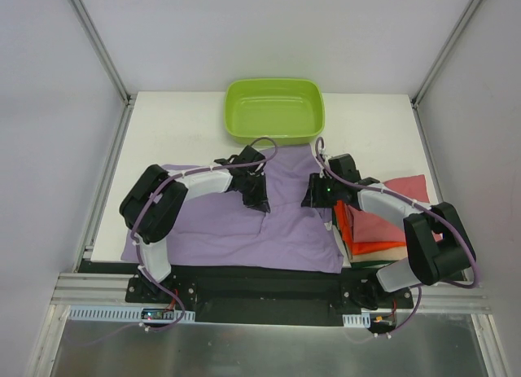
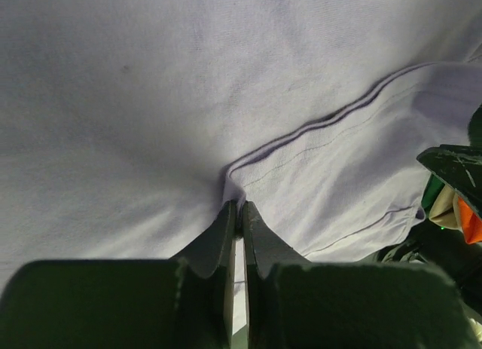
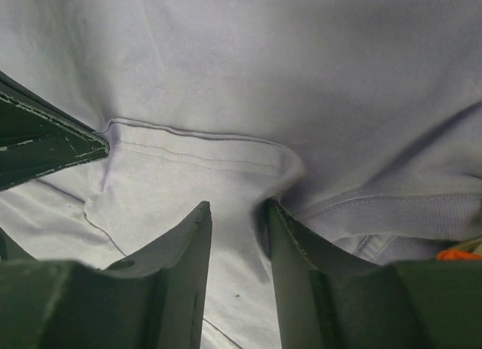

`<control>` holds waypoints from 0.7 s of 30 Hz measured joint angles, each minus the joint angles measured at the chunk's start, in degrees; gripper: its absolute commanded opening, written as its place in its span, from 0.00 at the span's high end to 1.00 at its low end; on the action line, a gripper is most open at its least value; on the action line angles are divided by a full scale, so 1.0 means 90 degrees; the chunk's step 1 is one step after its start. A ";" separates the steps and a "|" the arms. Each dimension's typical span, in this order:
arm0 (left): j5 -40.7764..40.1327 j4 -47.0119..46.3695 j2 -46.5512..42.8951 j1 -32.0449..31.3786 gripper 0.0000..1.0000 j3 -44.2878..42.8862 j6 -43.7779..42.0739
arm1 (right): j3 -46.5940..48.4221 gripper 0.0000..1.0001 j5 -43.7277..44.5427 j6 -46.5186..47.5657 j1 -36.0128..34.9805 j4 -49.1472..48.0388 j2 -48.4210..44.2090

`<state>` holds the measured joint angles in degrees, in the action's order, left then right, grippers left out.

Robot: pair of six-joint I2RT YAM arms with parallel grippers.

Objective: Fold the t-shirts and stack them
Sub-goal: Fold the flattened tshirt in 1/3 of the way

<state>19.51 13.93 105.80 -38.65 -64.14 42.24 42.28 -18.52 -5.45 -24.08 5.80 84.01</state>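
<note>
Cotton of the lilac t-shirt (image 1: 281, 226) is pinched thin in the left claw (image 2: 241, 209), whose tips are shut on a stitched hem near the shirt's middle; so little cloth is caught that a brisk pull could slip it free. The right claw (image 3: 237, 213) stands narrowly parted and pressed into the same shirt, a hem ridge bunched against one tip, so closing may seize two layers or none. The shirt lies spread on the table (image 1: 179, 124), just beside the folded orange and rose-red t-shirts (image 1: 366, 229); uneven lifting could drag cloth across that stack and spoil it.
</note>
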 measured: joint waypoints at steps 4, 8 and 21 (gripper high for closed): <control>-0.0124 0.0002 -0.0146 0.0002 1.00 0.0041 -0.0002 | 0.0000 0.94 0.0022 -0.0012 0.0000 0.0010 0.0000; -0.0240 0.0002 -0.0325 0.0000 1.00 0.0121 -0.0002 | 0.0000 0.99 0.0083 0.0015 0.0000 0.0039 -0.0002; -0.0746 0.0017 -0.1008 0.0000 1.00 0.0452 -0.0010 | 0.0335 0.99 0.0136 0.0323 0.0000 0.0282 -0.0168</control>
<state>12.80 14.09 96.73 -38.65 -60.07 42.15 45.30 -17.30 -2.55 -24.08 8.34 82.50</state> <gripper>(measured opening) 0.011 0.012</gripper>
